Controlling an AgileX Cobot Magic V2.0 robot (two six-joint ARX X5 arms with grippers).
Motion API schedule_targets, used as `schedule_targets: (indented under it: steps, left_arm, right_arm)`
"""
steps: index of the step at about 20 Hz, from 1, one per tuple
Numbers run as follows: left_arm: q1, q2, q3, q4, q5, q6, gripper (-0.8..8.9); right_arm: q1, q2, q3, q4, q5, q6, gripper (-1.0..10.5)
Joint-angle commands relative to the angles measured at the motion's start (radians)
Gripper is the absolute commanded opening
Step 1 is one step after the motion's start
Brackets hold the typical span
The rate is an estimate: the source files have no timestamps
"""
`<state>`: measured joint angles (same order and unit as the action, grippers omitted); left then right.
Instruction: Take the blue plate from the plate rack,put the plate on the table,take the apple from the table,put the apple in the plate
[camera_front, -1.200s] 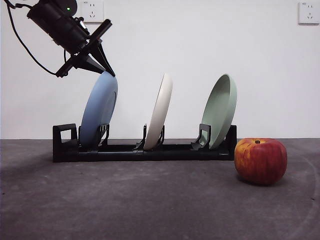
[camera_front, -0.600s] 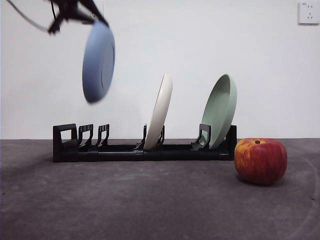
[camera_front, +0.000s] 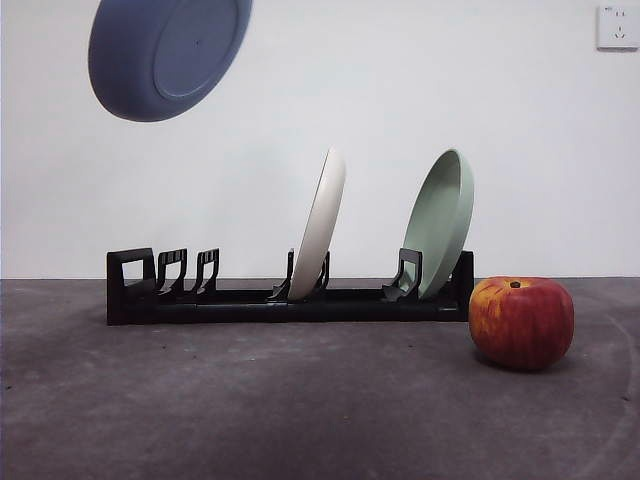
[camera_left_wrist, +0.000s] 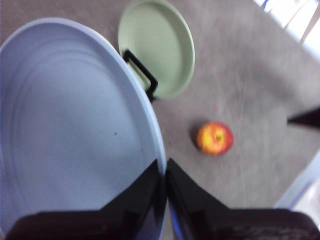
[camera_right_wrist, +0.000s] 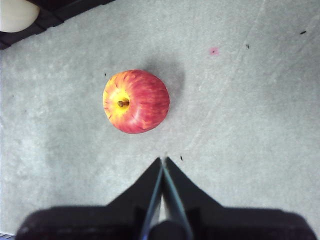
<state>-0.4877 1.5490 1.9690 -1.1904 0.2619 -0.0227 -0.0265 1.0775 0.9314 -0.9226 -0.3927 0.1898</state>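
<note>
The left gripper (camera_left_wrist: 164, 172) pinches the blue plate (camera_front: 168, 55) by its rim, high above the plate rack (camera_front: 285, 295) (stiff, probably slippery); the right gripper (camera_right_wrist: 163, 167) hangs closed off to the side of the apple (camera_right_wrist: 136, 101).

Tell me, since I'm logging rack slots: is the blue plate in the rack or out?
Out. The blue plate hangs high above the plate rack, its end slots bare, clamped at the rim by the left hand.

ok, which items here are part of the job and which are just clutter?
Job:
- blue plate, lifted clear of the rack, clamped at the rim by the left pincer
- plate rack
- apple on the table
- right pincer, shut, off to the side of the apple

Clutter:
- cream plate, racked
- green plate, racked
</note>
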Motion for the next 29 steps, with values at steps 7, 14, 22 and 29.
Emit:
schedule_targets:
  steps: [7,14,22,29]
  left_arm:
    - [-0.390,-0.050,-0.274,0.035,-0.368,0.051,-0.09]
    - [-0.584,-0.042,-0.811,0.459,-0.507,0.110,-0.09]
    - [-0.609,0.105,-0.896,0.505,-0.495,0.239,-0.08]
    - [-0.613,0.120,-0.894,0.503,-0.460,0.232,0.74]
  right_arm:
    - [0.001,0.001,0.002,-0.010,0.001,0.000,0.0]
    - [0.001,0.001,0.002,-0.024,0.001,0.002,0.0]
    - [0.001,0.001,0.003,-0.010,0.008,0.002,0.0]
    - [0.001,0.001,0.003,-0.027,0.084,0.001,1.7]
